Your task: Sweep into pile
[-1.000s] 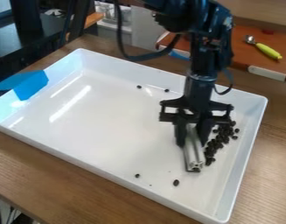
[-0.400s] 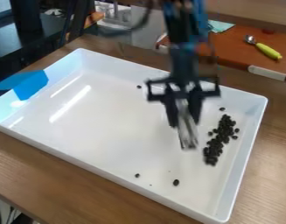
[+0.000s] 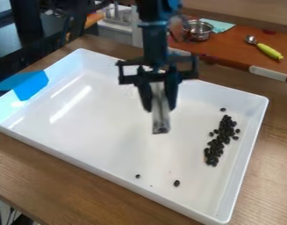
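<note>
The black gripper (image 3: 159, 103) hangs over the middle of the white tray (image 3: 98, 164), shut on a silver metal bar (image 3: 160, 115) that points down and toward the camera. To its right, a long pile of dark beans (image 3: 221, 139) lies along the tray's right side, with a single bean (image 3: 223, 109) just above it. Near the front edge lie two separate beans, a small one (image 3: 138, 176) and a larger one (image 3: 177, 183). Whatever lies behind the gripper and bar is hidden.
Blue tape (image 3: 31, 85) covers the tray's left corner. Behind the tray, a red-brown surface (image 3: 236, 50) holds a metal pot (image 3: 198, 30), a teal cloth (image 3: 218, 25) and a spoon with a yellow-green handle (image 3: 268, 51). The tray's raised walls surround the beans.
The gripper has moved left and away from the pile, carrying the bar with it. More of the pile and the metal pot have come into sight.
</note>
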`<state>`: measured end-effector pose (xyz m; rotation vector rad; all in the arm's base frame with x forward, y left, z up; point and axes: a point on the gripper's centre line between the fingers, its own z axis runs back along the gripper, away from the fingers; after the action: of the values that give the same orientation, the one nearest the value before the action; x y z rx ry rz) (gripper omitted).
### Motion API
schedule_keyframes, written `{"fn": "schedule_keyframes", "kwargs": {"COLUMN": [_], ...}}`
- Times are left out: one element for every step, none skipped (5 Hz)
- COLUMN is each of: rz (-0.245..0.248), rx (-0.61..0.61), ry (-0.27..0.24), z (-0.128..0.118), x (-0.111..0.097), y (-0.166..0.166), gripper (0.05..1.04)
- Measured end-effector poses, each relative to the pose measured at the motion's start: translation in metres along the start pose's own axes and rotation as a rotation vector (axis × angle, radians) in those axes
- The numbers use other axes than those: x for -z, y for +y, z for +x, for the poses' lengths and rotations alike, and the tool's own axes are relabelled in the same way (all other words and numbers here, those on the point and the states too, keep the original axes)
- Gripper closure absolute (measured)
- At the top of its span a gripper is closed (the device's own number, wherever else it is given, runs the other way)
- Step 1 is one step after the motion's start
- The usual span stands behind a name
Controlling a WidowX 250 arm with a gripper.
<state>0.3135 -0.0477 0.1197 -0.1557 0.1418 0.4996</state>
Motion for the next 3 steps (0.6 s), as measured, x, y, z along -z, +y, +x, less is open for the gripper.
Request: {"fn": "schedule_keyframes", "kwargs": {"rz": [0.100, 0.155, 0.190], "rx": [0.039, 0.061, 0.068], "ry": [-0.069, -0.120, -0.134], "z": [0.003, 0.010, 0.012], "x": [0.022, 0.031, 0.038], "y": [0.014, 0.021, 0.028], "gripper": [0.702, 0.702, 0.702]}}
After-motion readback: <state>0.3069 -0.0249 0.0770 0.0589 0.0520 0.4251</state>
